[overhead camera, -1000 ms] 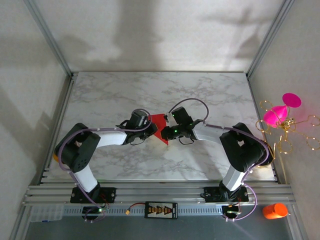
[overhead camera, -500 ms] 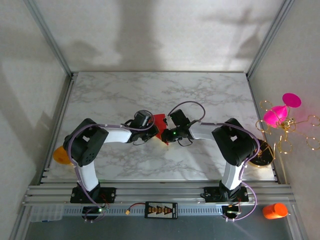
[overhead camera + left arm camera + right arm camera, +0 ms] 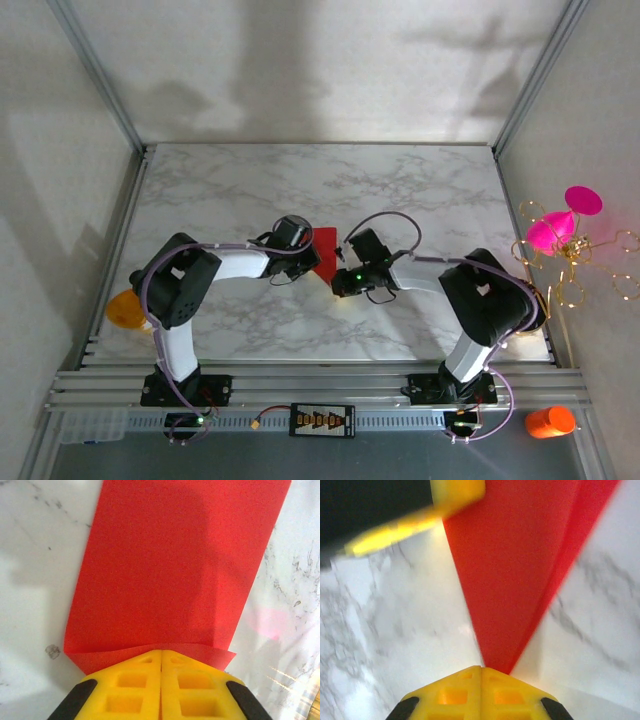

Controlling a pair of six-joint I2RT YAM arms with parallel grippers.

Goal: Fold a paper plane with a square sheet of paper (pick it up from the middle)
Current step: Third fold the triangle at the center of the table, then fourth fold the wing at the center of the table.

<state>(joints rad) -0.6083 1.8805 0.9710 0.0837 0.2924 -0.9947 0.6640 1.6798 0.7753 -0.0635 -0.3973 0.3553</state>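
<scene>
Red paper (image 3: 323, 248), folded into a narrowing shape, sits at the middle of the marble table (image 3: 420, 190), its long axis running far to near and its narrow tip pointing toward the near side. Both arms are bent at the elbow, forearms stretched inward and low over the surface. The left gripper (image 3: 161, 652) has its jaws pressed together on a folded edge of the paper; the right gripper (image 3: 481, 669) is pinched closed on the pointed tip.
</scene>
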